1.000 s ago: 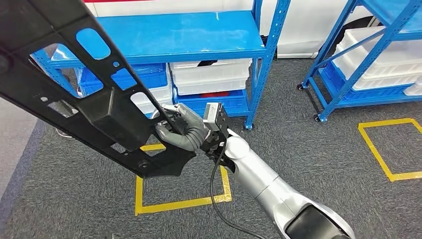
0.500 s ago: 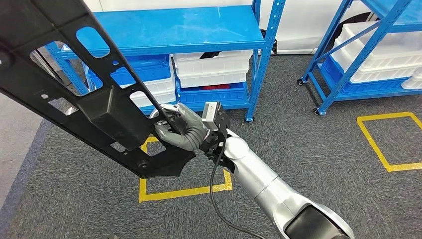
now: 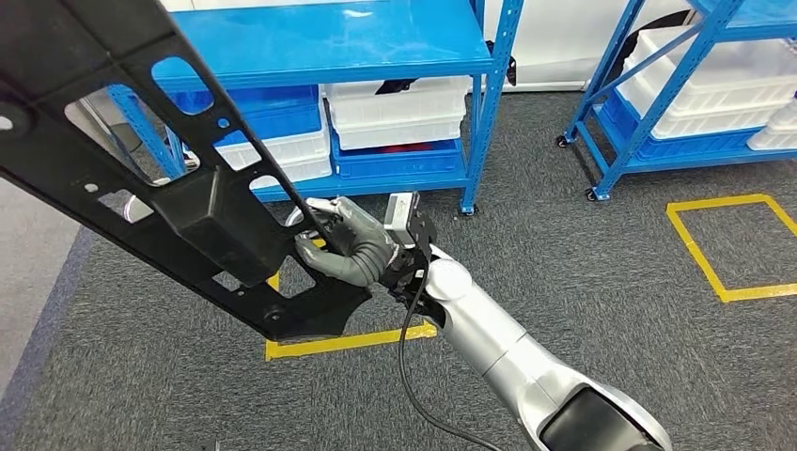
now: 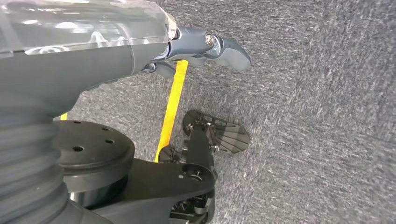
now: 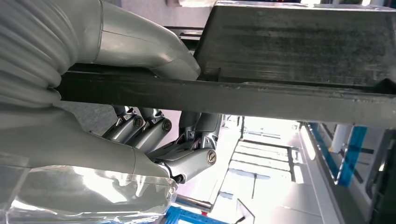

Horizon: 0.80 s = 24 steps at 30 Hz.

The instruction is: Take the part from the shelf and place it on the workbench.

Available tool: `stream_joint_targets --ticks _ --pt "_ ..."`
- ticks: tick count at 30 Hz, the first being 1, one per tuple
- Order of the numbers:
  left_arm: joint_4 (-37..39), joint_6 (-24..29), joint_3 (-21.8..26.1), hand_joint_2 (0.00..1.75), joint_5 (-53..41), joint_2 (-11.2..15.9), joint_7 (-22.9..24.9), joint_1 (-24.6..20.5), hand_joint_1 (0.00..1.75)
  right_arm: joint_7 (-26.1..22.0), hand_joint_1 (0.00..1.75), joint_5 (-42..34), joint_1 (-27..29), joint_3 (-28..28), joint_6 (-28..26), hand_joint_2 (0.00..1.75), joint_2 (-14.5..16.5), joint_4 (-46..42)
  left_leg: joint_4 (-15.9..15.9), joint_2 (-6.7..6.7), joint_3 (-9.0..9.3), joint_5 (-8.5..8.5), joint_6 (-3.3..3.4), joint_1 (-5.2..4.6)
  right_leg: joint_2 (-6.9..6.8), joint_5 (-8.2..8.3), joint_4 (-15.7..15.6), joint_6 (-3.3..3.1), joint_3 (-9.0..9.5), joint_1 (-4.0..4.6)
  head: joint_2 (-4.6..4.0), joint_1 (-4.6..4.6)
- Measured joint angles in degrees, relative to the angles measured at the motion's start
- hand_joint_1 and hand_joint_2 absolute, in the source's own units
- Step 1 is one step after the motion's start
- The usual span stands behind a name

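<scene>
Right now the right hand [image 3: 343,246] is wrapped around a long black part [image 3: 179,202], gripping one of its bars near the lower end. From the head view the silver right arm [image 3: 498,343] reaches up from the lower right, bent at the elbow, with the wrist turned so the hand faces left. A black cable [image 3: 406,357] loops down beside the forearm.

The part is a flat black frame with several cut-out openings. It is held in the air, tilted, running from the hand up towards the top left corner, over the grey carpet [image 3: 583,244] and in front of the blue shelf [image 3: 329,47]. Close up, from the right wrist, the thumb [image 5: 154,56] lies along one side of the bar [image 5: 243,98] and the fingers [image 5: 149,133] curl round the other side, so the grip is firm.

Under the shelf top sit white bins [image 3: 399,117] and blue bins [image 3: 268,103]. A second blue shelf [image 3: 695,85] stands to the right. Yellow tape [image 3: 343,340] marks squares on the carpet.

The left hand [image 4: 196,49] hangs over the carpet with nothing in it, fingers nearly straight.
</scene>
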Motion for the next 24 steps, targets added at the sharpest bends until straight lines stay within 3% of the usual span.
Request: stream_joint_targets --ticks 2,3,6,7,8,9,11,13,16,18,21,22,23,24 --pt "0.0 0.0 0.0 1.75 0.0 0.0 0.0 0.0 0.0 0.1 1.75 -0.4 0.0 0.1 0.6 1.75 0.0 0.0 0.6 0.0 -0.46 -0.45 -0.68 0.16 -0.13 0.72 -0.2 -0.92 -0.38 -0.11 0.0 -0.01" --pt "0.0 0.0 0.0 1.75 0.0 0.0 0.0 0.1 0.0 0.1 1.75 -0.6 -0.1 0.1 0.7 1.75 0.0 0.0 2.2 -0.01 -1.13 -1.82 -0.95 0.22 -0.21 1.13 -0.4 -1.36 -0.62 -0.2 0.0 -0.01" --pt "0.0 0.0 0.0 1.75 0.1 0.0 0.0 0.1 0.0 0.1 1.75 -0.8 -0.1 0.4 0.8 1.75 0.1 0.1 12.9 -0.01 -4.98 -8.25 -1.55 0.33 -0.3 2.07 -0.4 -2.01 -1.69 -0.02 0.0 -0.01" --pt "0.0 0.0 0.0 1.75 0.1 0.0 0.0 0.2 0.0 0.1 1.75 -0.9 -0.1 0.5 0.8 1.75 0.1 0.1 15.7 -0.01 -5.75 -9.26 -1.61 0.34 -0.29 2.31 -0.3 -2.07 -2.05 0.15 0.0 0.0" --pt "0.0 0.0 0.0 1.75 0.1 0.0 0.0 0.2 0.0 0.1 1.75 -0.9 0.0 0.6 0.8 1.75 0.1 0.2 16.5 -0.01 -5.53 -9.17 -1.53 0.32 -0.28 2.52 -0.3 -2.1 -2.35 0.31 0.0 -0.01" --pt "0.0 0.0 0.0 1.75 0.1 0.0 -0.1 0.2 0.0 0.1 1.75 -0.9 0.0 0.6 0.8 1.75 0.1 0.3 14.7 -0.03 -4.08 -8.04 -1.29 0.26 -0.26 2.68 -0.2 -2.1 -2.56 0.48 0.0 -0.01" --pt "0.0 0.1 0.0 1.75 0.2 0.0 -0.2 0.2 0.0 0.1 1.75 -0.9 0.0 0.7 0.9 1.75 0.1 0.3 6.7 -0.07 1.02 -5.23 -0.26 -0.06 -0.24 2.89 -0.2 -2.04 -2.73 0.75 0.0 -0.01" --pt "0.0 0.1 0.0 1.75 0.3 0.2 -0.3 0.2 0.0 0.0 1.75 -0.9 -0.1 0.9 0.9 1.75 0.1 0.3 0.8 -0.05 4.46 -4.09 0.66 -0.58 -0.27 3.17 -0.2 -1.67 -2.9 0.72 0.0 -0.01" --pt "0.0 0.1 0.0 1.75 0.3 0.2 -0.4 0.2 0.0 -0.1 1.75 -0.9 -0.1 1.2 0.9 1.75 0.1 0.4 -1.1 0.03 5.01 -3.62 1.38 -0.84 -0.33 3.62 -0.3 -0.8 -3.14 0.48 0.0 -0.01" --pt "0.0 0.1 0.0 1.75 0.3 0.2 -0.4 0.1 0.0 -0.2 1.75 -0.9 -0.1 1.4 0.9 1.75 0.0 0.4 -2.3 0.19 5.21 -2.78 1.89 -0.41 -0.16 2.38 1.2 -0.22 -3.91 0.5 0.0 0.0" --pt "0.0 0.1 0.0 1.75 0.3 0.1 -0.5 0.0 0.0 -0.4 1.75 -0.7 0.0 1.6 0.8 1.75 -0.1 0.4 -2.7 0.34 4.73 -2.06 2.11 -0.18 0.08 -2.89 10.8 0.68 -8.32 -0.07 0.0 0.01" --pt "0.0 0.1 0.0 1.75 0.3 0.1 -0.5 0.1 0.0 -0.4 1.75 -0.5 0.2 1.7 0.8 1.75 -0.2 0.5 -2.6 0.33 4.48 -2.0 2.03 -0.14 0.07 -3.93 13.9 0.96 -9.71 -0.34 0.0 0.01" --pt "0.0 0.1 0.0 1.75 0.3 0.1 -0.5 0.1 0.0 -0.5 1.75 -0.3 0.3 1.8 0.8 1.75 -0.2 0.6 -2.3 0.33 4.23 -1.98 1.93 -0.06 0.06 -3.94 15.3 1.23 -10.28 -0.6 0.0 0.01" --pt "0.0 0.1 0.0 1.75 0.3 0.0 -0.4 0.1 0.0 -0.5 1.75 -0.1 0.4 1.9 0.7 1.75 -0.3 0.6 -2.0 0.32 3.98 -2.02 1.76 0.08 0.04 -2.87 14.4 1.51 -9.77 -0.86 0.0 0.01"
